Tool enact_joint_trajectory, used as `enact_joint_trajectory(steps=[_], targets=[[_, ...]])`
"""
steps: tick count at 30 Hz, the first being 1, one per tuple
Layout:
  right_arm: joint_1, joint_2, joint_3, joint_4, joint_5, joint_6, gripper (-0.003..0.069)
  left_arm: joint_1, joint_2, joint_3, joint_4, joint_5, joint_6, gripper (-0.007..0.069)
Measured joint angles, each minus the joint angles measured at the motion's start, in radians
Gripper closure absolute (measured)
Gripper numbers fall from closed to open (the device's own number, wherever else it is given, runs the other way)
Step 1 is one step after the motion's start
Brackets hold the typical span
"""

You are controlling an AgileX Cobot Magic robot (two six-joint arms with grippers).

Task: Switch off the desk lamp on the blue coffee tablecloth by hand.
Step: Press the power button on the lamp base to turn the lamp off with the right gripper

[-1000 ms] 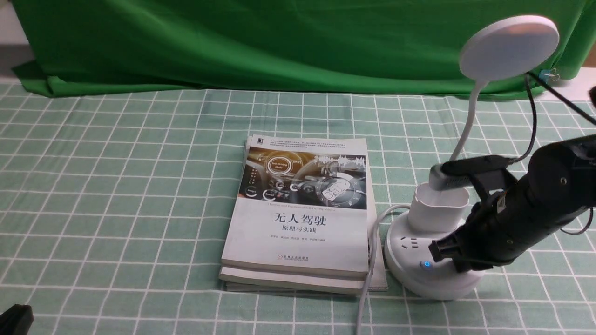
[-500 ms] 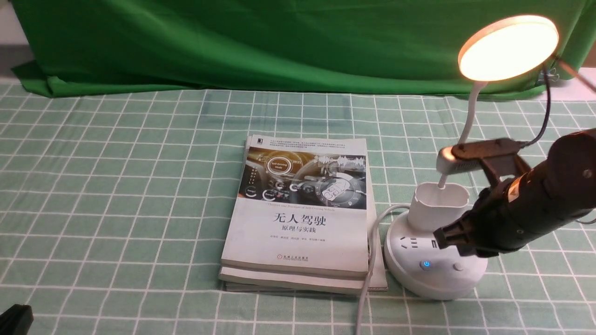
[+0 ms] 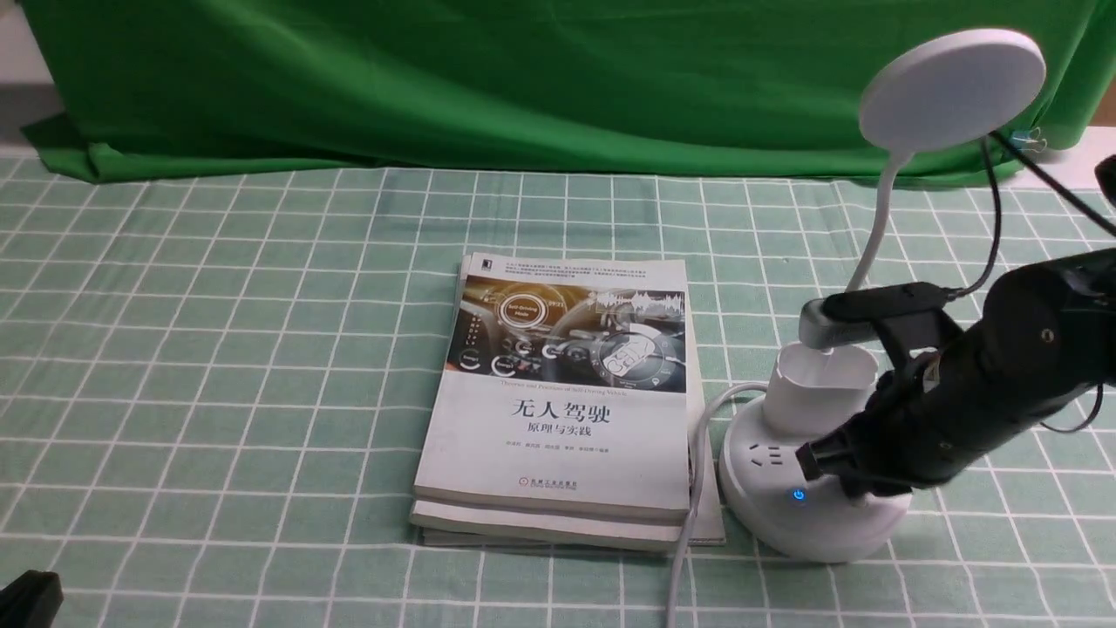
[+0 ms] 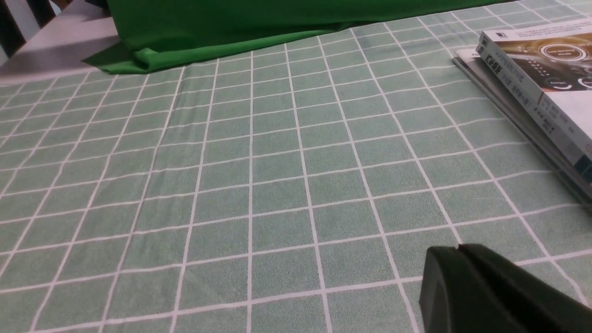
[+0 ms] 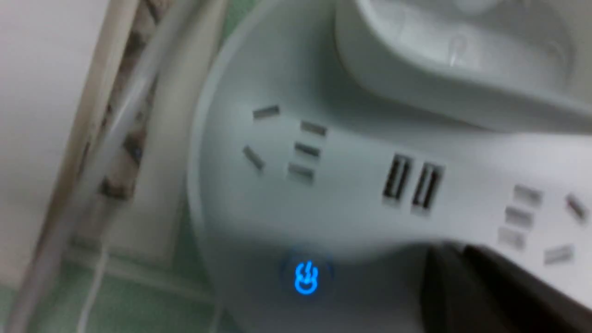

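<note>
The white desk lamp (image 3: 815, 453) stands at the right on the blue coffee tablecloth (image 3: 261, 392). Its round disc head (image 3: 952, 87) is dark. A blue-lit button (image 3: 798, 495) glows on the front of the round base (image 5: 277, 203). My right gripper (image 3: 815, 460), the hand, is shut and its tip rests down on the base just right of the lit button, covering the spot beside it. In the right wrist view the dark tip of the right gripper (image 5: 446, 254) sits below the USB sockets. My left gripper (image 4: 458, 249) is shut and holds nothing, low over the cloth at the near left.
A stack of three books (image 3: 567, 410) lies directly left of the lamp base, also in the left wrist view (image 4: 532, 78). The lamp's white cable (image 3: 689, 523) runs between books and base toward the near edge. A dark green backdrop (image 3: 436, 78) hangs along the back.
The lamp head was dark a second ago, glowed warm half a second ago with my right arm lifted off the base, and is dark now with the arm lowered onto the base.
</note>
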Motion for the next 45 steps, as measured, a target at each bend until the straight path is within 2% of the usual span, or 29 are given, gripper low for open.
enact_joint_trajectory(steps=[14, 25, 33, 39, 45], targets=[[0.0, -0.126, 0.013, 0.002, 0.027, 0.0, 0.0621, 0.0, 0.0, 0.0, 0.0, 0.0, 0.0, 0.0624], [0.0, -0.021, 0.013, 0.006, 0.03, 0.002, 0.0621, 0.0, 0.0, 0.0, 0.001, 0.0, 0.0, 0.0624], [0.0, -0.034, 0.01, 0.006, 0.029, 0.019, 0.0621, 0.0, 0.0, 0.0, 0.001, 0.0, 0.0, 0.0624], [0.0, -0.16, 0.015, 0.006, 0.047, 0.021, 0.0621, 0.0, 0.0, 0.0, 0.001, 0.0, 0.0, 0.0624], [0.016, -0.416, 0.062, 0.006, 0.077, 0.048, 0.0621, 0.0, 0.0, 0.0, 0.001, 0.0, 0.0, 0.0624]])
